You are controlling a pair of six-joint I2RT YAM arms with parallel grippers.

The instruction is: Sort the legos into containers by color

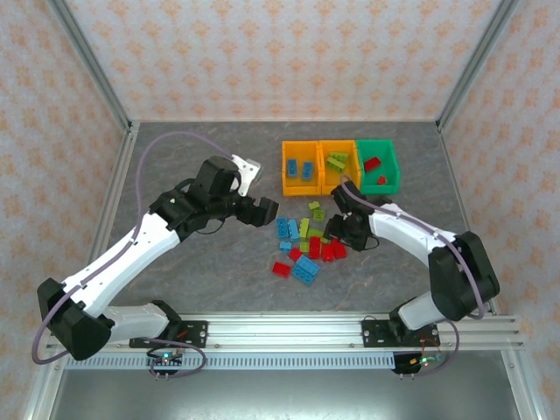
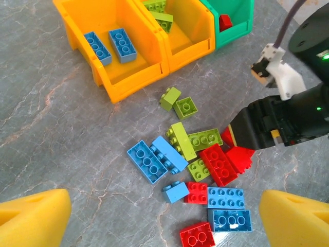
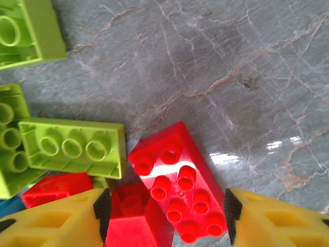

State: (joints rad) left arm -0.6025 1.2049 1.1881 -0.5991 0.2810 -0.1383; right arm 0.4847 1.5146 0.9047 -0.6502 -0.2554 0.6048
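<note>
Two grippers: both at the loose pile on the table (image 1: 201,175).
Left gripper (image 1: 265,211): fingers wide apart, nothing between them, at the pile's left side.
Right gripper (image 3: 164,211): fingers flank a red brick (image 3: 180,185) lying on the table; I cannot tell whether they press it.
Loose legos (image 1: 308,243): blue, green and red, heaped between the grippers.
Bins beyond: left orange bin (image 1: 301,192) holds two blue bricks; middle orange bin (image 1: 339,144) holds green; green bin (image 1: 381,186) seemingly holds two red.

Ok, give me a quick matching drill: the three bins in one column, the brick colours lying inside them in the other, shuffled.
Bins:
1. left orange bin
2. middle orange bin
3. green bin

Inside:
A. red bricks
B. blue bricks
C. lime green bricks

Pairs: 1-B, 2-C, 3-A.
</note>
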